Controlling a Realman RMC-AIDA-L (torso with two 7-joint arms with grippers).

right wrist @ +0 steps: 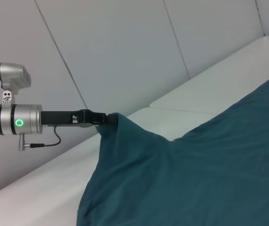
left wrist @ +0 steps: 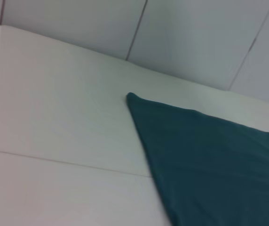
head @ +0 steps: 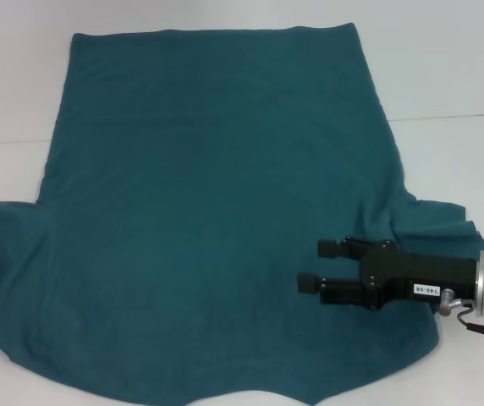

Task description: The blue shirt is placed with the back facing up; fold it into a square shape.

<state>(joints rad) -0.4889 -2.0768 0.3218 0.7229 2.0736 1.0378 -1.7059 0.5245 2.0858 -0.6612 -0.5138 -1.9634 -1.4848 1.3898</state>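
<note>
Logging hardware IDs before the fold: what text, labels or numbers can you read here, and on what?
"140-06": on the white label on the body of the right gripper, open above the blue shirt; the digits are small, so the reading is uncertain.
No lettering shows on the shirt's upturned side.
No readable text on the left gripper, which holds a shirt edge.

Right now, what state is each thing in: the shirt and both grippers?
Blue shirt: spread on the table with its plain side up, not yet folded, one edge lifted.
Left gripper: shut on the blue shirt's lifted edge, holding it above the table; seen only from the right wrist view.
Right gripper: open, over the blue shirt near its right sleeve, holding nothing.
</note>
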